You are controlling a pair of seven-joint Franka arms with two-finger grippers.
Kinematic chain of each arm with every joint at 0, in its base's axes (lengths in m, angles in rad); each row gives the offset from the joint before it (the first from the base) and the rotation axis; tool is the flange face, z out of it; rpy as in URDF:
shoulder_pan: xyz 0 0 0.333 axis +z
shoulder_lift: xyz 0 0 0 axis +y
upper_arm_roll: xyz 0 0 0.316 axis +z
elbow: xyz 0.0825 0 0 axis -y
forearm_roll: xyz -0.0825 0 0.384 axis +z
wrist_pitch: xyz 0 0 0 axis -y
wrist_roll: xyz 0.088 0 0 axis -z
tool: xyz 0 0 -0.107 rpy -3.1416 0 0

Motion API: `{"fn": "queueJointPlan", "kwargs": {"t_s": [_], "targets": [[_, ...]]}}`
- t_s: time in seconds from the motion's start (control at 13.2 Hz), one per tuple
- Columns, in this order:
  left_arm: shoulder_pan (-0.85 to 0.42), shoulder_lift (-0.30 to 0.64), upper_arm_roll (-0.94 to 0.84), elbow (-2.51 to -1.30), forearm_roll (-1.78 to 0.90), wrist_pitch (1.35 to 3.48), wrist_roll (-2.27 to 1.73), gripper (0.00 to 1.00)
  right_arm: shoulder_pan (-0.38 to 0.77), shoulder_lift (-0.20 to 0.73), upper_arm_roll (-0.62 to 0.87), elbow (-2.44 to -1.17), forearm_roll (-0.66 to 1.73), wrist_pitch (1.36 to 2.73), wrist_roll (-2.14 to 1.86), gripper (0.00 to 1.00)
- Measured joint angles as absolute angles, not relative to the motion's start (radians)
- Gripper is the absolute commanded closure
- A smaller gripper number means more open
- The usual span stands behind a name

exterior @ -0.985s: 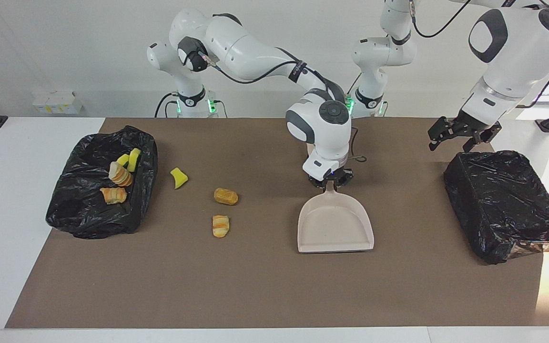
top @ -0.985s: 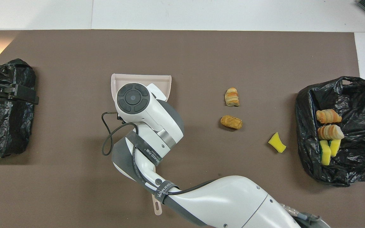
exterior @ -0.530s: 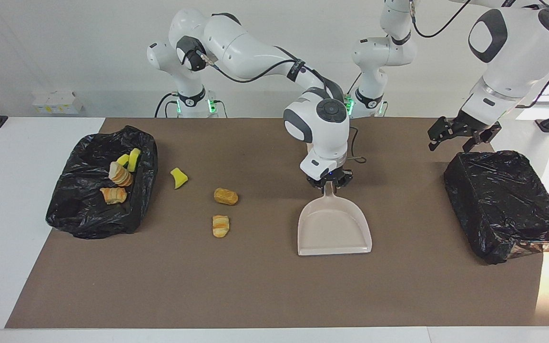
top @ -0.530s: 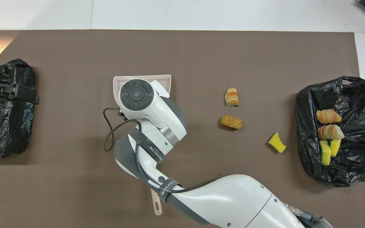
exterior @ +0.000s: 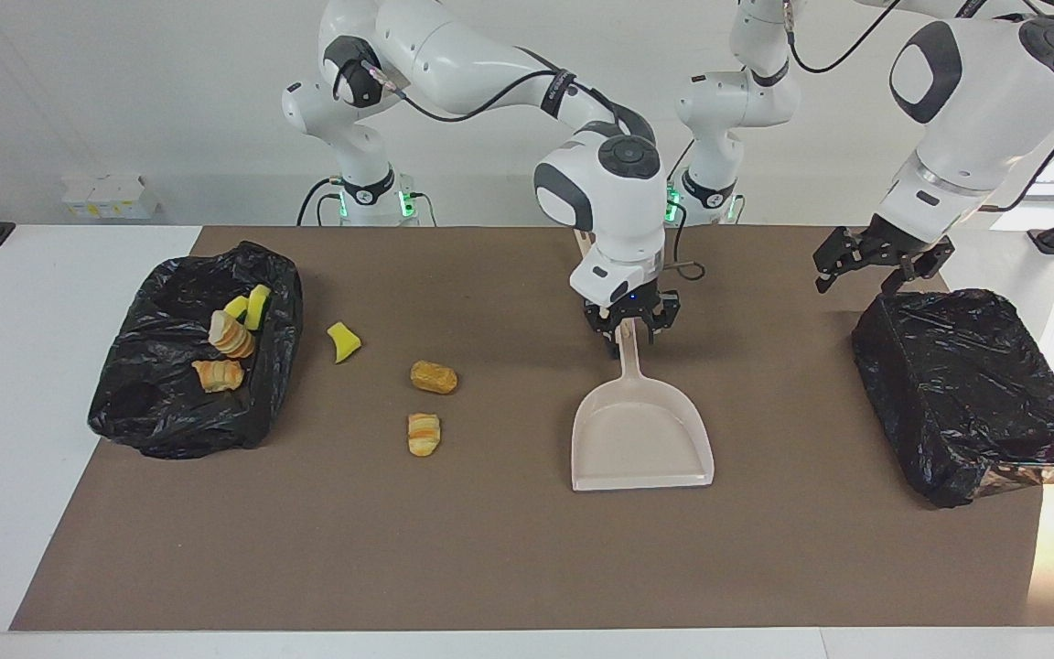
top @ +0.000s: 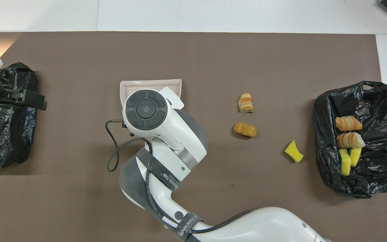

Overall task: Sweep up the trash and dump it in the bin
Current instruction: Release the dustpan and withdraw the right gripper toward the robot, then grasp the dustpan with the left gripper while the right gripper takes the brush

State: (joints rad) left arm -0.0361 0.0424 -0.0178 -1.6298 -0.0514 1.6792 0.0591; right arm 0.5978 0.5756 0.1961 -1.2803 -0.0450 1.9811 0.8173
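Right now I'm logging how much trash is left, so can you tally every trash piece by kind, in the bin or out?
Yellow foam wedges: 3, two in the bin, one on the mat.
Striped bread-like rolls: 3, two in the bin, one on the mat.
Unstriped brown piece: 1, on the mat.
Total: 7

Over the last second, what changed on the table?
The right end effector rose up the dustpan handle and opened, letting go; the dustpan lies flat. The left end effector waits open over the covered bin. Trash pieces and trash bag unchanged.
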Motion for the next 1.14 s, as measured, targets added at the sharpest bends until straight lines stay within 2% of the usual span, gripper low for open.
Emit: {"fn": "queueJointPlan", "kwargs": {"t_s": [0.08,0.15,0.3,0.45,0.61,0.83,1.14], "targets": [[-0.036,0.040,-0.019,-1.637,-0.051,1.688,0.059,0.00,0.598,0.528,0.205,-1.342,-0.045,1.981,0.817,0.41],[-0.036,0.038,-0.020,-1.644,-0.051,1.699,0.059,0.00,0.599,0.478,0.217,-1.407,-0.045,1.981,0.817,0.35],[-0.038,0.038,-0.021,-1.650,-0.051,1.709,0.059,0.00,0.600,0.370,0.244,-1.548,-0.045,1.981,0.817,0.31],[-0.040,0.042,-0.022,-1.648,-0.051,1.709,0.059,0.00,0.602,0.278,0.270,-1.687,-0.044,1.990,0.817,0.31],[-0.042,0.056,-0.022,-1.646,-0.051,1.708,0.059,0.00,0.610,0.203,0.280,-1.845,-0.008,2.077,0.791,0.31],[-0.085,0.100,-0.029,-1.643,-0.052,1.722,0.059,0.00,0.625,0.133,0.280,-2.038,0.068,2.204,0.730,0.29],[-0.203,0.194,-0.034,-1.667,-0.052,1.874,-0.037,0.00,0.678,0.125,0.280,-2.115,0.075,2.256,0.724,0.28]]}}
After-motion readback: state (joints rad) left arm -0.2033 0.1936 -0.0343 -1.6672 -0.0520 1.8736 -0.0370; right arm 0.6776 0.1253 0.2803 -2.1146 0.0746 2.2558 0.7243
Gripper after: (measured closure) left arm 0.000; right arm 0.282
